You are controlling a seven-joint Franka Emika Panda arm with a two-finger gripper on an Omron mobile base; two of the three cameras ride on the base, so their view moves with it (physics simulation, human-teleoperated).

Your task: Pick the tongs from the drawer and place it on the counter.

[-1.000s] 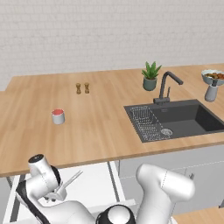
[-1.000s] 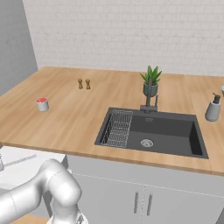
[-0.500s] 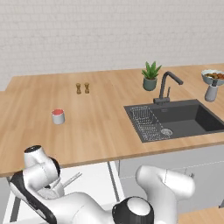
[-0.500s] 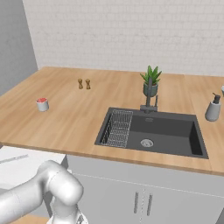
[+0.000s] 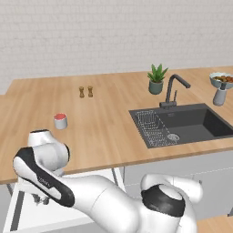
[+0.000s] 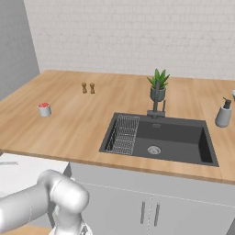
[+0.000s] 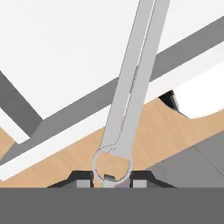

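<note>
Clearly the tongs (image 7: 131, 96) are in the gripper (image 7: 111, 178): in the hand view the jaws are pinched narrow on the ringed, joined end, and the two slim arms run straight away from the hand, over the white floor of the drawer (image 7: 52, 52). They look light, stiff and smooth (bare metal, so likely slippery), and a hold at the very end leaves the long arms free to swing or twist; I judge a grip nearer the middle would be steadier, though this one may serve for a short carry.

From the left base view the drawer (image 5: 119, 175) stands pulled out at the near left, below the edge of the counter (image 5: 104, 132), with the arm bent low over it. Its visible white interior holds nothing else I can make out. On the counter, the black sink (image 5: 186, 123) holds a wire rack (image 5: 152, 129) at its left end.
</note>
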